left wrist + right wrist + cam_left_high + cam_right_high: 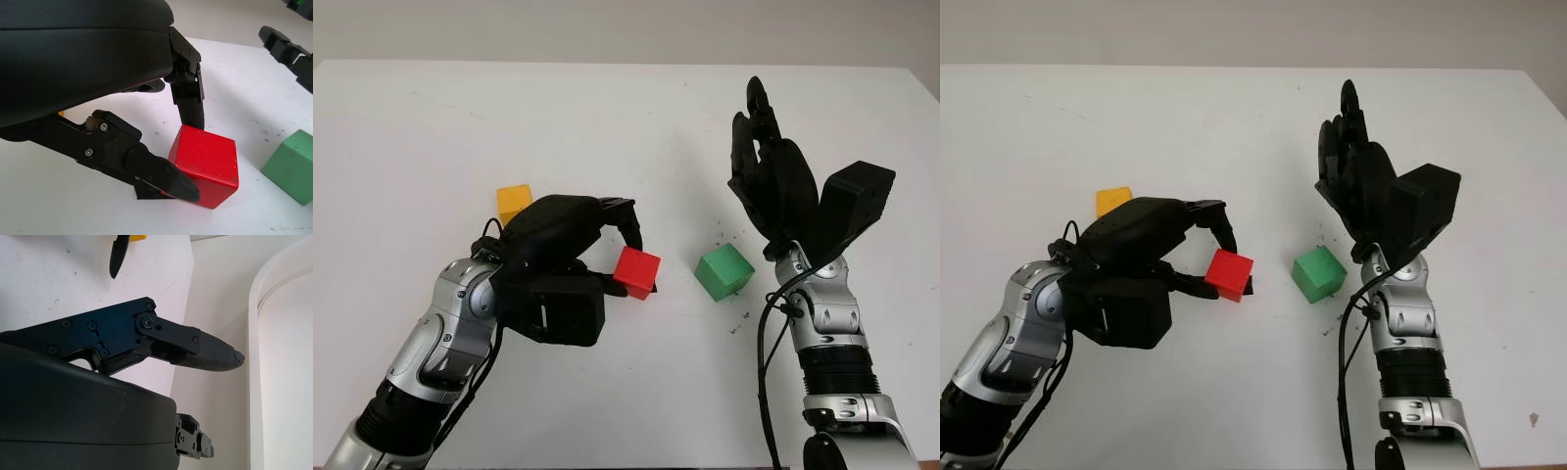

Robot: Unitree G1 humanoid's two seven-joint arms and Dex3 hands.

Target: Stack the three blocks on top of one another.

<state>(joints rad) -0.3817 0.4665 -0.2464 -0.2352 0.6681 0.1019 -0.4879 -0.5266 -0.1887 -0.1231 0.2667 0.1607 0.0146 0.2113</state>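
Observation:
A red block point(636, 271) sits at the middle of the white table point(607, 108). My left hand point(625, 262) is shut on it, one finger on its far side and the thumb point(161, 176) on its near side. Whether the block is off the surface I cannot tell. A green block point(723, 271) lies on the table just right of it, apart from it. A yellow block point(514, 202) lies behind my left hand, to the left. My right hand point(756, 122) is open and raised, above and to the right of the green block.
The table's far edge point(626, 65) meets a pale wall. Small dark specks point(741, 318) mark the surface near the green block.

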